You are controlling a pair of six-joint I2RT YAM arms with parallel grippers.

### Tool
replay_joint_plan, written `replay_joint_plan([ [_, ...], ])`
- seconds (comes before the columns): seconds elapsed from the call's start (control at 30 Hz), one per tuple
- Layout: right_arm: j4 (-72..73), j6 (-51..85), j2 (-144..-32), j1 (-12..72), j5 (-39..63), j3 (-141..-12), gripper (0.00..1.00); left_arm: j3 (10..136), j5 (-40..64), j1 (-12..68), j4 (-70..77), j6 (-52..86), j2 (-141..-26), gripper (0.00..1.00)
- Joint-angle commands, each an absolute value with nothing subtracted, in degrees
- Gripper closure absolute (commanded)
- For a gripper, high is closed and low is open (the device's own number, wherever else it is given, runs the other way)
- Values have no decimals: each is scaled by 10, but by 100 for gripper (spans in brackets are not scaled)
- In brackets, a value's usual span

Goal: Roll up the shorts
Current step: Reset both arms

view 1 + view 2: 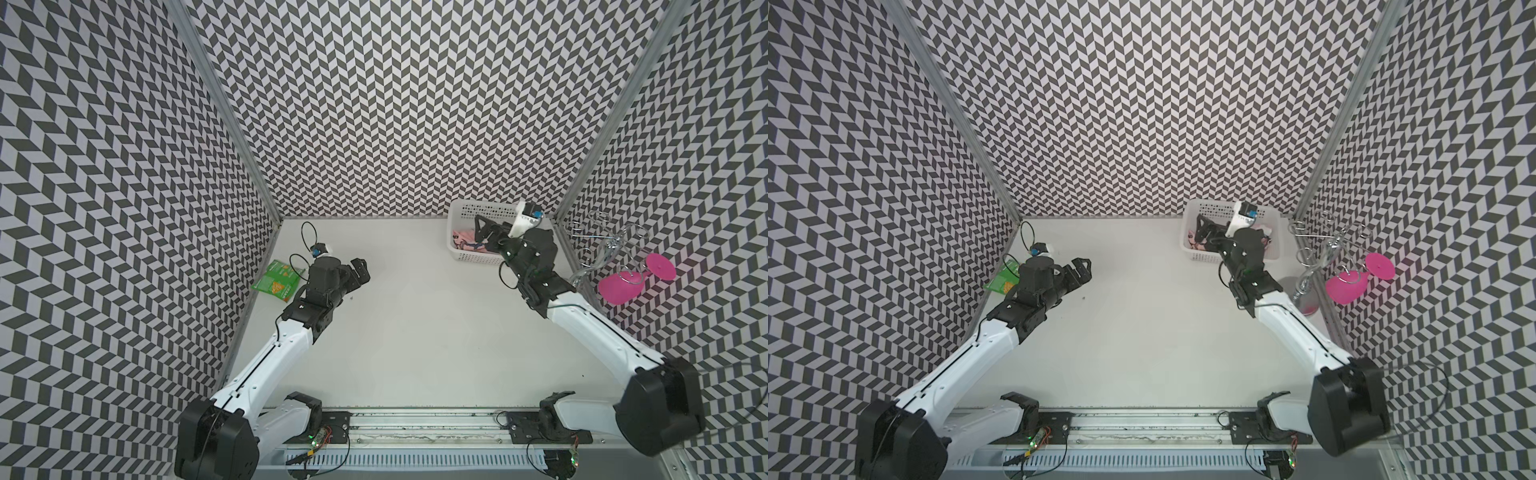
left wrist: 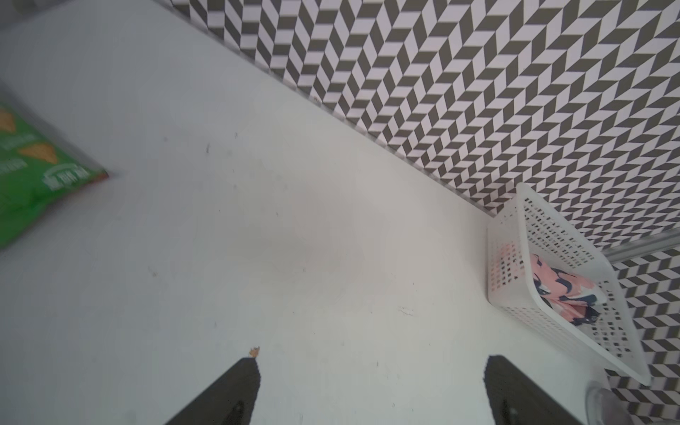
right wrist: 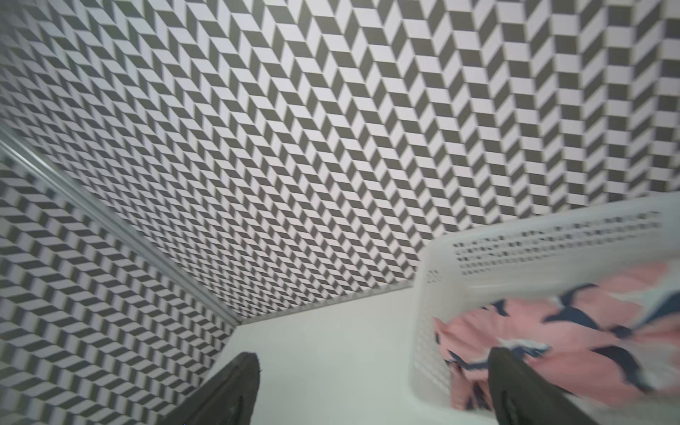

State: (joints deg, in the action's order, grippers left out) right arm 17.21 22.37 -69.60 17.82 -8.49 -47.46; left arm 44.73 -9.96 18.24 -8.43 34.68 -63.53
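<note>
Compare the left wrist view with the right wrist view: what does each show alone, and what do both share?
Left wrist only: a green snack bag lying on the table, and the left gripper, fingers spread. Right wrist only: the right gripper, fingers spread, one finger in front of the white basket. Both: that basket holding the shorts, the table and the chevron wall.

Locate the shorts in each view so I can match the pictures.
Top view: shorts lie in the white basket by the far wall, on the right.
Top view: shorts in the same basket, partly hidden.
Left wrist: shorts inside the basket, seen across the table.
Right wrist: shorts close up, in the basket.
Shared landmark: the white basket.
</note>
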Motion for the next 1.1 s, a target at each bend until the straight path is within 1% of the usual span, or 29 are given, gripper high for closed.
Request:
replay_joint_plan([
  [0.0,261,75,-636,174,-246,-336,0,414,-235,173,13,197,-632,0],
  [0.03,292,61,-617,168,-276,-298,0,393,-263,166,51,173,-629,0],
  [0.07,316,53,-599,152,-283,-261,1,373,-284,153,85,150,-630,0],
  [0.13,344,46,-578,116,-260,-206,0,353,-300,123,125,126,-648,0],
  [0.2,374,43,-586,97,-281,-168,0,335,-327,96,158,132,-679,2],
  [0.3,418,45,-625,77,-269,-139,0,286,-315,79,269,116,-716,3],
  [0.37,535,31,-661,74,-253,-88,0,248,-298,71,374,103,-737,3],
  [0.43,613,21,-690,72,-242,-71,0,232,-274,69,443,89,-760,5],
  [0.47,608,21,-695,72,-235,-78,0,237,-257,71,456,56,-773,9],
  [0.5,610,30,-697,70,-220,-80,0,236,-258,73,480,31,-789,10],
  [0.57,703,25,-727,65,-173,-60,0,217,-241,66,531,20,-809,11],
  [0.63,745,-13,-750,64,-126,-54,0,166,-218,59,627,23,-832,11],
  [0.67,805,-17,-782,60,-120,-39,0,130,-201,57,722,12,-854,9],
  [0.7,874,-12,-826,52,-112,-21,0,121,-171,53,758,1,-872,10],
  [0.73,985,-10,-894,46,-107,-7,0,130,-162,55,739,-1,-884,11],
  [0.77,1079,-11,-951,47,-120,-5,0,135,-155,49,749,2,-896,11],
  [0.8,1010,-14,-920,51,-121,-17,0,142,-144,41,731,9,-894,1],
  [0.83,867,-9,-866,51,-124,-49,0,150,-134,35,699,18,-887,0],
  [0.87,763,6,-847,49,-139,-91,0,147,-131,33,711,16,-889,0],
  [0.9,748,7,-876,51,-155,-118,0,146,-133,33,719,13,-893,0],
  [0.93,768,6,-900,53,-171,-140,0,148,-133,33,710,15,-890,0],
  [1.0,874,-16,-891,64,-151,-67,0,147,-133,33,712,15,-889,0],
  [1.03,895,-32,-897,73,-147,-60,0,147,-133,34,712,14,-891,0],
  [1.07,890,-42,-907,85,-167,-73,1,147,-132,33,708,16,-889,0],
])
